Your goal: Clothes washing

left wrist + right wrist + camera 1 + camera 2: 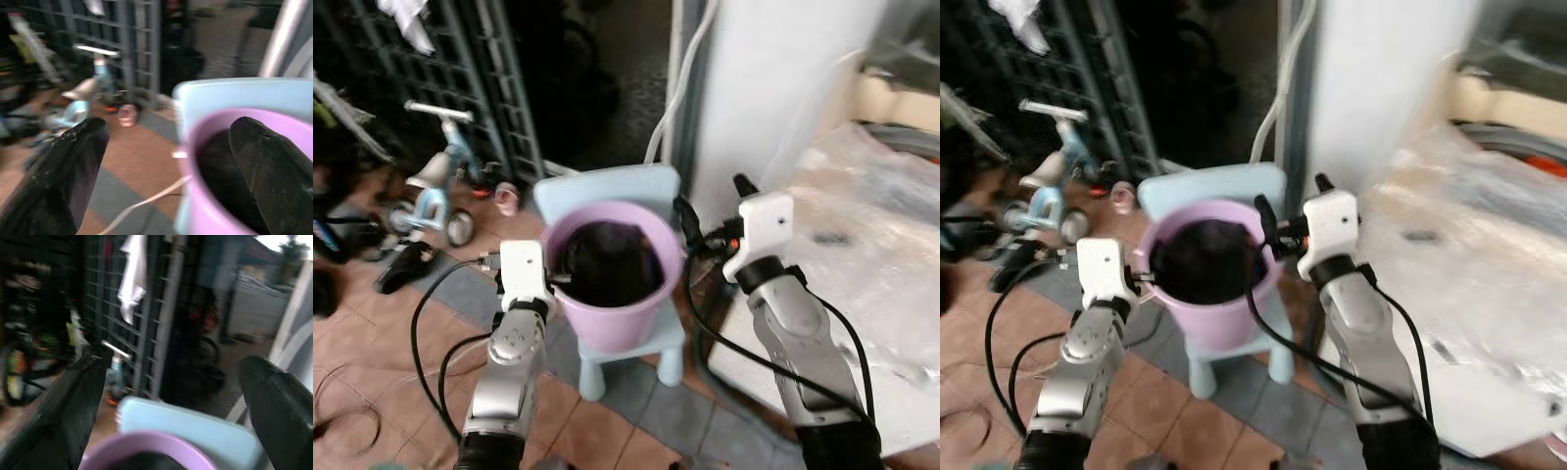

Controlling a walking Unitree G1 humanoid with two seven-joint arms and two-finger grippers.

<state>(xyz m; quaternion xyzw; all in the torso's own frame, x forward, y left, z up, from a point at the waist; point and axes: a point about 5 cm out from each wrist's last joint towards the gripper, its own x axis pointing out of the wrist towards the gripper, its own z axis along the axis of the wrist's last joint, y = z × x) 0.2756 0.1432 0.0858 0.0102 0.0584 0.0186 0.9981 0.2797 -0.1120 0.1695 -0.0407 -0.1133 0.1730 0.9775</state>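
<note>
Two silver metal arms, each ending in a white boxy wrist block. Black cables looping loosely behind each block, down along the forearms. Long black fingers (pixel 68 176), smooth, rounded, faintly scuffed.

A home's covered yard or porch used for laundry. A child's tricycle (pixel 433 186) stands on the terracotta floor tiles (pixel 372 333) by a dark metal grille (pixel 460 78). A plastic-draped washing machine (pixel 862 235) sits at the right.

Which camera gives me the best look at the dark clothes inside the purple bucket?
The left eye view: it looks down into the purple bucket and shows the dark clothes nearly whole. The right eye view shows much the same. The left wrist view catches a blurred edge of them beside a finger. The right wrist view barely shows them.
</note>
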